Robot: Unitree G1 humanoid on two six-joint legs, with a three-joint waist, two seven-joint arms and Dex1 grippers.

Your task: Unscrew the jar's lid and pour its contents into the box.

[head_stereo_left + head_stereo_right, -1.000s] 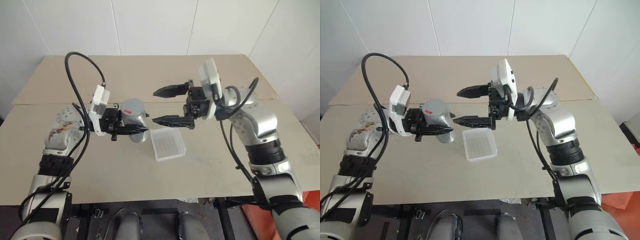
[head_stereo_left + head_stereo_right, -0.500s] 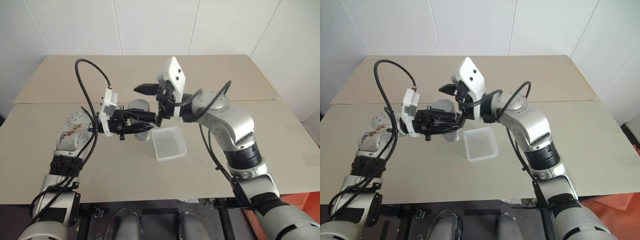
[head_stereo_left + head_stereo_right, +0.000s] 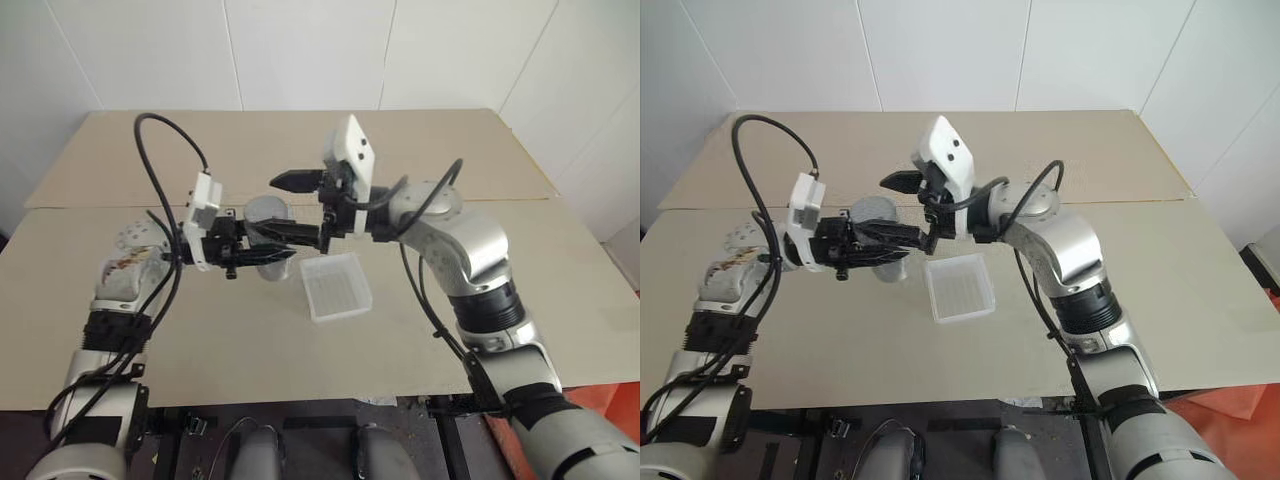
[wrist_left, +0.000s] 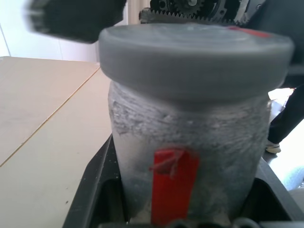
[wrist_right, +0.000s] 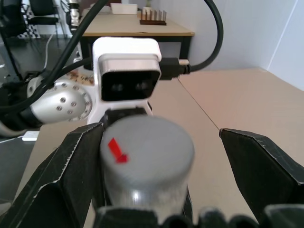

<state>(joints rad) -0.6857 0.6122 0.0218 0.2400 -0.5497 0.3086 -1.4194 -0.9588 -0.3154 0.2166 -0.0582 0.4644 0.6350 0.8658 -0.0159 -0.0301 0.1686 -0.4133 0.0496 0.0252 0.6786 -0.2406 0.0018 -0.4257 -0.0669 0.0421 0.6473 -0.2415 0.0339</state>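
Above the beige surface (image 3: 200, 330), the right end effector (image 3: 283, 208) has swung in, spread, straddling the flat grey lid (image 5: 147, 142) of the left-pinched silvery jar (image 4: 190, 156), ready to unscrew.

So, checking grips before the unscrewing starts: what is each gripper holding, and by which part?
Left gripper clamps the silvery red-labelled jar by its lower body. Right gripper, open, straddles the grey lid, holding nothing.

Left claw (image 3: 262, 257) is clamped tight, pointing level toward the right claw (image 3: 290, 208), whose fingers stand wide apart facing it.
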